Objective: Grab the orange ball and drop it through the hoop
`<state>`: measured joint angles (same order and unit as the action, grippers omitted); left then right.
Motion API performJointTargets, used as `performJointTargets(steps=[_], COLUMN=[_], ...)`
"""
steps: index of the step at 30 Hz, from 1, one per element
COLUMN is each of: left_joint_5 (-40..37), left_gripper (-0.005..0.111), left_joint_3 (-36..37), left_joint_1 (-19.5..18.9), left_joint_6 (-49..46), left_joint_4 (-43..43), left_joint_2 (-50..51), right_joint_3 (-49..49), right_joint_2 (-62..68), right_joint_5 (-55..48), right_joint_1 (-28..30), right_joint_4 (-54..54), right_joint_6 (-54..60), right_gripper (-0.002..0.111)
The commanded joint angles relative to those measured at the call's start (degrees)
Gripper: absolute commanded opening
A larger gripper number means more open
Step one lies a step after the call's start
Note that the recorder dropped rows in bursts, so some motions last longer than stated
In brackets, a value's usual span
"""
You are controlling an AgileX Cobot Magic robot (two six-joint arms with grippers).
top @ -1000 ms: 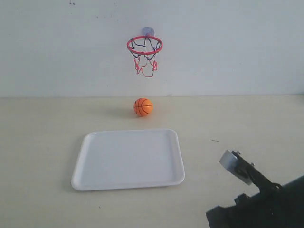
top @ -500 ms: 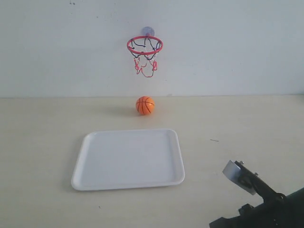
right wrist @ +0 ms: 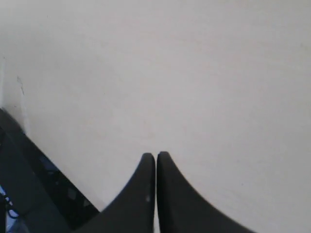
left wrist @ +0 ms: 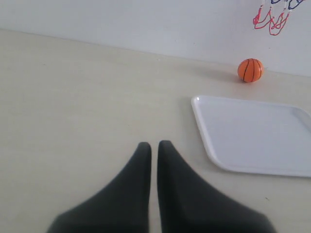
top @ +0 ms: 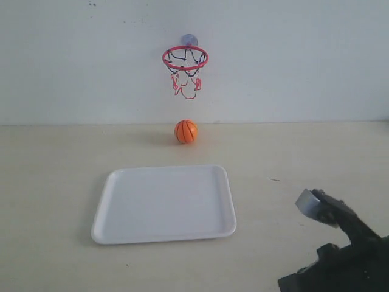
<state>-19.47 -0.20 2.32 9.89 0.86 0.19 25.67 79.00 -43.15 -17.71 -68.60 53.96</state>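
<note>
The orange ball lies on the table near the back wall, directly below the hoop, whose red ring and string net hang from a suction cup on the wall. From the left wrist the ball appears far beyond the tray, and only the net's lower end shows. My left gripper is shut with nothing in it, low over bare table and far from the ball. My right gripper is also shut and empty. Its arm sits at the front right corner.
A white tray lies flat at the table's middle, in front of the ball; its rim is ahead of my left gripper. The right wrist view shows the table's edge with dark gear beyond it.
The ball has rolled slightly right and back toward the wall. My right arm has drawn back toward the front right corner.
</note>
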Motion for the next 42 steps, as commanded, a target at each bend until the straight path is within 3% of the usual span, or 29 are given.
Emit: performJointTargets(steps=[1,16,25,38,42], left_joint_5=[0.44,0.44,0.44,0.44,0.44], left_gripper=[0.004,0.004,0.004,0.004,0.004], left_joint_3=[0.20,0.20,0.20,0.20,0.20], left_joint_1=[0.36,0.36,0.36,0.36,0.36], left_joint_6=[0.15,0.15,0.15,0.15,0.15], left_joint_4=[-0.07,-0.07,-0.07,-0.07,-0.07], left_joint_2=[-0.19,-0.19,-0.19,-0.19,-0.19], right_joint_3=[-0.06,-17.15,-20.54,-20.35,-20.35], right_joint_2=[-10.10,-51.57,-68.91,-78.56,-79.00], right_joint_5=[1.80,14.51,20.30,24.48,24.65], right_joint_1=[-0.15,-0.05,-0.04,-0.04,-0.04], right_joint_4=[3.27,3.81,3.81,3.22,10.17], right_joint_6=[0.85,4.00,4.00,3.59,3.49], right_gripper=[0.000,0.000,0.000,0.000,0.000])
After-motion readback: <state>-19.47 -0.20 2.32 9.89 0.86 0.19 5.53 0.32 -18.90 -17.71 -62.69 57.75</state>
